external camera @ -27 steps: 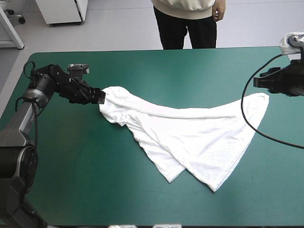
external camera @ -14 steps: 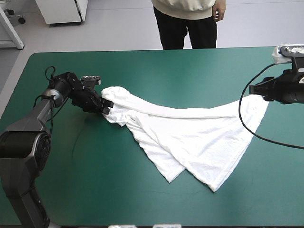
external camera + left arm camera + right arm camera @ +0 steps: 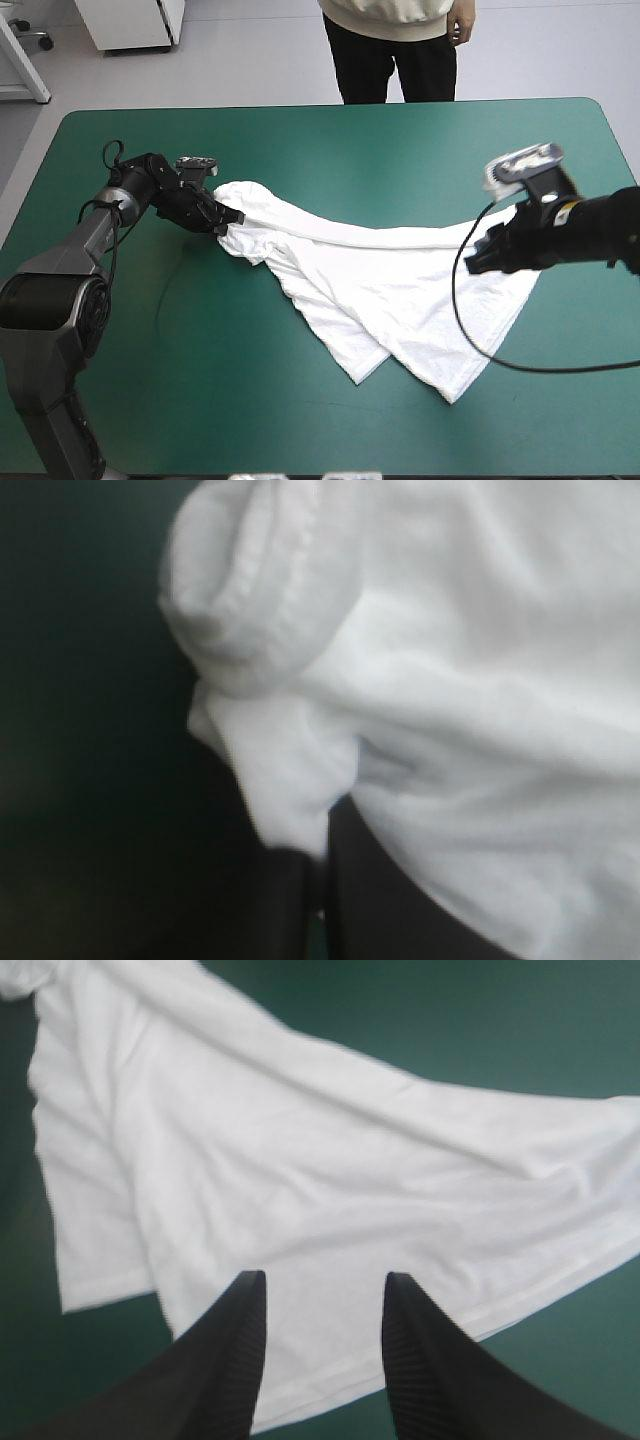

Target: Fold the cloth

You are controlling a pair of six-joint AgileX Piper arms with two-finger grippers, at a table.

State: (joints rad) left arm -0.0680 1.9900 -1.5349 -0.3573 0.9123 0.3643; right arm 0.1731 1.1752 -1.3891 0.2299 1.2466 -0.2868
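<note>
The white T-shirt [image 3: 400, 290] lies spread and creased across the middle of the table, its hem corners pointing toward the near edge. My left gripper [image 3: 228, 220] sits low at the shirt's bunched left end. In the left wrist view its black fingers meet in one arch [image 3: 322, 880] with a fold of the T-shirt [image 3: 480, 680] pinched between them. My right gripper [image 3: 472, 262] hovers over the shirt's right part. Its fingers stand apart [image 3: 322, 1285] above the T-shirt [image 3: 300, 1160], with nothing between them.
The teal-green cover [image 3: 150, 380] stretches wide around the shirt toward the near, far and left edges. Nothing else lies on it.
My left gripper has shut on the shirt's left end. My right arm has swung in from the table's right edge and now hangs over the shirt's right side.
</note>
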